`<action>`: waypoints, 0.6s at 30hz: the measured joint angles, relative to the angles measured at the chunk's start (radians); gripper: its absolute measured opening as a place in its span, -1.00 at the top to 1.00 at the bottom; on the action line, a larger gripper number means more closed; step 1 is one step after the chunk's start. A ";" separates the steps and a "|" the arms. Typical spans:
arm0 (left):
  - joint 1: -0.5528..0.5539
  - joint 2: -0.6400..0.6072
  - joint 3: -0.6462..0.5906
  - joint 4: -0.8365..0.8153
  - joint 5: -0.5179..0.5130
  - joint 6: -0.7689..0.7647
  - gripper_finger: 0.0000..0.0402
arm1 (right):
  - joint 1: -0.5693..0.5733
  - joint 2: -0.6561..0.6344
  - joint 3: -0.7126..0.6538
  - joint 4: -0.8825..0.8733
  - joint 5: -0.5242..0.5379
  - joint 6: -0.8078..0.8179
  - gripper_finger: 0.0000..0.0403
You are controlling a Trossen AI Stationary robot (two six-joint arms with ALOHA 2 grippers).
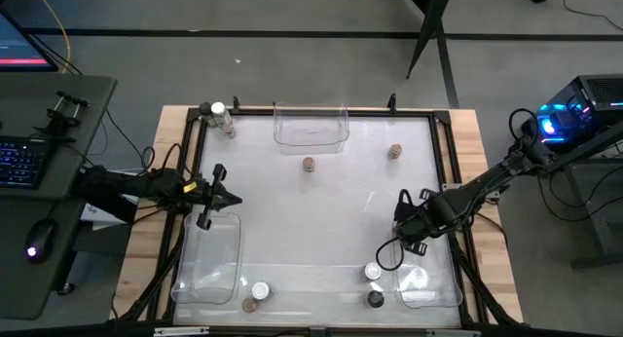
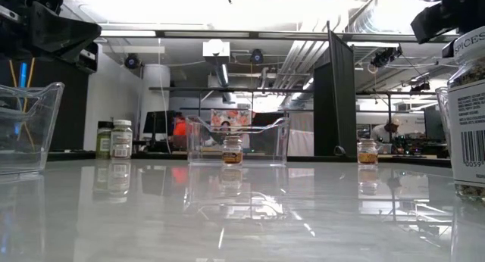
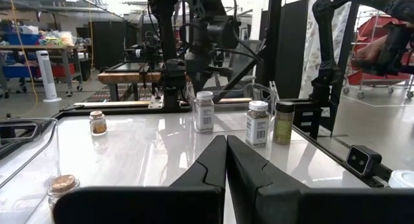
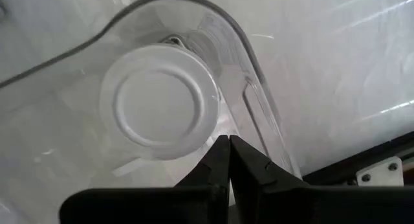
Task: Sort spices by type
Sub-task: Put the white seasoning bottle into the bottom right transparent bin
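Two grippers: my left gripper (image 1: 212, 193) and my right gripper (image 1: 402, 220) both have fingers pressed together, holding nothing.
Spice jars: scattered; two by the far bin (image 1: 311, 126), a pair at the far left corner, several along the near edge.
Risk: my right fingers (image 4: 223, 160) hang just above a white-lidded jar (image 4: 159, 102) inside the near right bin (image 1: 428, 286); descending while closed would likely knock it instead of grasping.
Left arm pose: raised and level over the left bin (image 1: 208, 259).
Right arm pose: tilted steeply downward.
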 joint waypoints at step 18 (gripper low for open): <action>0.000 0.000 0.000 0.000 0.000 0.000 1.00 | -0.022 -0.004 0.366 0.555 0.117 -0.202 1.00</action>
